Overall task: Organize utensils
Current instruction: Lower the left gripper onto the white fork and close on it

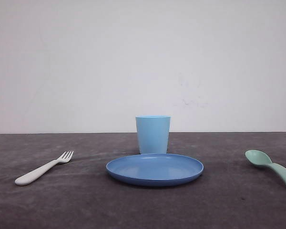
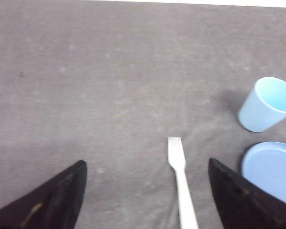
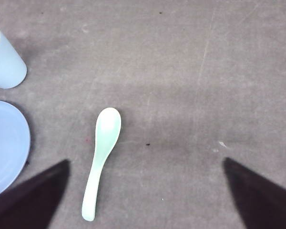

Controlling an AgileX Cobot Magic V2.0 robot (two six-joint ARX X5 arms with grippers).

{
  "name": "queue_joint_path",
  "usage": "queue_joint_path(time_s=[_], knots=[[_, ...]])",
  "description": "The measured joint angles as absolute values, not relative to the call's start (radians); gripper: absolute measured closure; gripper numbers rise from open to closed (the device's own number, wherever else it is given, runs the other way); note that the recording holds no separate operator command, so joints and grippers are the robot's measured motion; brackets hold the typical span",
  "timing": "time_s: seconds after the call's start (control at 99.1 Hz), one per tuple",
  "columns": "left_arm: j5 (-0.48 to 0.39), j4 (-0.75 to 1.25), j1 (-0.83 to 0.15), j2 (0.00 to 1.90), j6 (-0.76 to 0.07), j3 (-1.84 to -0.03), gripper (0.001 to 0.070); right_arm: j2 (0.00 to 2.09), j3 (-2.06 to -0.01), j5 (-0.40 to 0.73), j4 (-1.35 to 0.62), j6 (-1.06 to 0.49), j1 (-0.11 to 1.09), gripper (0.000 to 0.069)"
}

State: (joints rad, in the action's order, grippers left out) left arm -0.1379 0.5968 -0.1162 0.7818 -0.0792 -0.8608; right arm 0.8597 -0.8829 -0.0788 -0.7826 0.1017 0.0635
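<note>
Your left gripper (image 2: 145, 191) hovers wide open over the fork (image 2: 181, 183), tines pointing away; your right gripper (image 3: 145, 191) likewise gapes, empty, above the spoon (image 3: 101, 160), bowl away.

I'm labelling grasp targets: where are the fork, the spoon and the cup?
white fork (image 2: 183, 186), left wrist view, on its handle just below the tines.
mint-green spoon (image 3: 108, 125), right wrist view, on its bowl.
light blue cup (image 1: 153, 135), front view, on its side wall.
</note>
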Motion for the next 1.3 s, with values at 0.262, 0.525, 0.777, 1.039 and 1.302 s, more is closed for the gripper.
queue_joint_path(time_s=[0.262, 0.525, 0.777, 1.039, 1.302], knots=[[-0.158, 0.614, -0.228, 0.925, -0.163, -0.861, 0.0195, 0.86, -0.883, -0.078, -0.783, 0.101, 0.064, 0.0011], [-0.131, 0.523, -0.359, 1.178, -0.195, -0.861, 0.0196, 0.86, -0.883, -0.078, -0.798, 0.101, 0.064, 0.0011], [-0.068, 0.383, -0.402, 1.397, -0.2, -0.861, 0.0201, 0.86, -0.883, -0.078, -0.812, 0.101, 0.064, 0.0011], [0.028, 0.308, -0.422, 1.531, -0.2, -0.861, 0.0201, 0.86, -0.883, -0.078, -0.835, 0.101, 0.064, 0.0011], [0.041, 0.291, -0.423, 1.591, -0.2, -0.861, 0.0201, 0.86, -0.883, -0.078, -0.844, 0.101, 0.064, 0.0011]])
